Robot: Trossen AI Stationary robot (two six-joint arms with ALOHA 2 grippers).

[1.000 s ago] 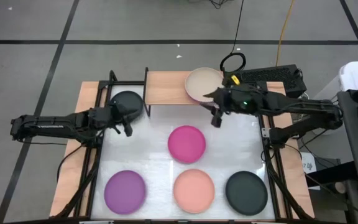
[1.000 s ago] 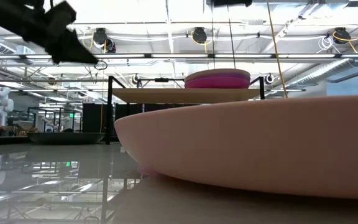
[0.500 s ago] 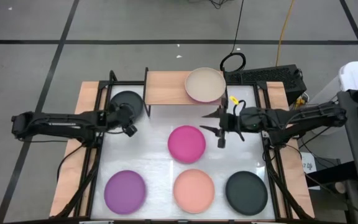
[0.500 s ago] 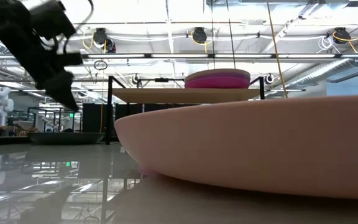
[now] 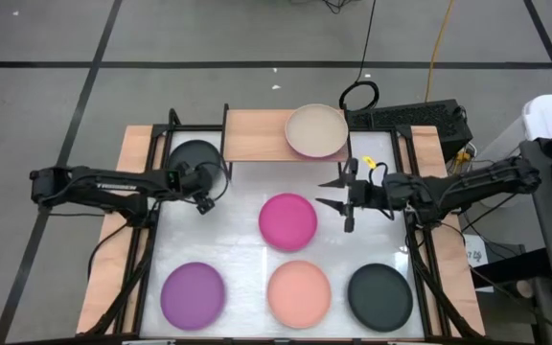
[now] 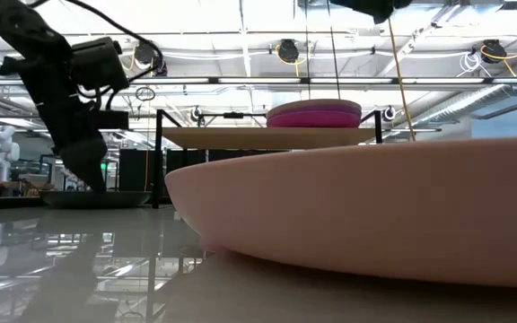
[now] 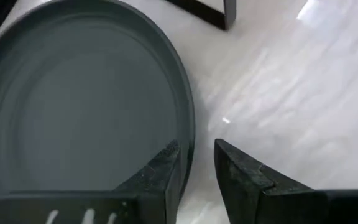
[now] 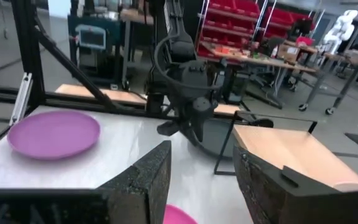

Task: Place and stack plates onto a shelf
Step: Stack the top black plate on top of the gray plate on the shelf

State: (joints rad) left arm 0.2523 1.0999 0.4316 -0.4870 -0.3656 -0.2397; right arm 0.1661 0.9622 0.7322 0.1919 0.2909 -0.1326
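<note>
The left gripper (image 5: 205, 192) (image 7: 196, 149) is open and reaches down at a black plate (image 5: 195, 157) (image 7: 73, 106) that lies flat on the table left of the shelf (image 5: 257, 136). One finger (image 7: 163, 171) stands inside the plate's rim (image 7: 189, 134) and the other finger (image 7: 241, 174) outside it; I see no touch. On the shelf a beige plate (image 5: 316, 131) tops a magenta one (image 6: 314, 117). The right gripper (image 5: 322, 193) (image 8: 201, 168) is open and hovers level, right of the magenta plate (image 5: 288, 220) on the table.
A purple plate (image 5: 193, 292), a peach plate (image 5: 298, 290) and a second black plate (image 5: 379, 295) lie in a row along the near edge. Black shelf legs (image 7: 225, 12) stand close by the left gripper. The left half of the shelf board is bare.
The left gripper has come down and moved a little toward the near edge, ending over the black plate's rim. The right gripper has drawn back from the beige plate on the shelf toward the near edge and now hangs beside the magenta plate.
</note>
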